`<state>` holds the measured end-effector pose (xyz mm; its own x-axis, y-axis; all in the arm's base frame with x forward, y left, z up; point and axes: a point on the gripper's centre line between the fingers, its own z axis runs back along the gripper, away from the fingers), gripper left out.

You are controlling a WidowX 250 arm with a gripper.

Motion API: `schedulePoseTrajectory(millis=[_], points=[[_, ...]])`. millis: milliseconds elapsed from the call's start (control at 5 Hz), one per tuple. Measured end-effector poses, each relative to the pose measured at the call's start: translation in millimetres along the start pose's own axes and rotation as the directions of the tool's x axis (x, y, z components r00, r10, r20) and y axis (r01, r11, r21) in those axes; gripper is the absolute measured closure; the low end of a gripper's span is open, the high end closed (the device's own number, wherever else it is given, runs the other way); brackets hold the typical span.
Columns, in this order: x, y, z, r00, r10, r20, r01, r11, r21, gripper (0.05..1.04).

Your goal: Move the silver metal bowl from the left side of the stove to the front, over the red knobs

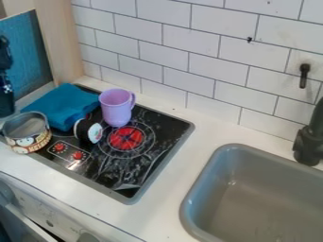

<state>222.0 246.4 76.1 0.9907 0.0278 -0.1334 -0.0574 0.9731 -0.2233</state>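
At the far left edge, part of the black gripper (5, 97) hangs beside the blue cloth (62, 106), with a visible space between them. The cloth lies folded over the stove's back left corner. Below the cloth, an open metal tin (30, 137) with a patterned label stands at the stove's left edge. A small black round object with a pale decorated face (89, 131) rests on its side right of the tin. The purple cup (116, 109) stands upright just behind it, near the red burner mark (127, 138).
The black stove top (142, 163) has two red knobs printed at its front left. A grey sink (208, 189) is set into the white counter (170, 196) at the right, with a black faucet (309, 144) beside it. A tiled wall (189, 56) runs behind.
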Motion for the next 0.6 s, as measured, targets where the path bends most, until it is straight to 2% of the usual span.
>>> schedulePoseTrajectory(millis=[200, 600], points=[[0.2, 0.2, -8.6, 1.000, -0.009, -0.019, 0.009, 1.000, -0.026, 0.083], [2.8, -0.6, -16.1, 1.000, -0.008, -0.020, 0.007, 0.999, -0.054, 0.083]])
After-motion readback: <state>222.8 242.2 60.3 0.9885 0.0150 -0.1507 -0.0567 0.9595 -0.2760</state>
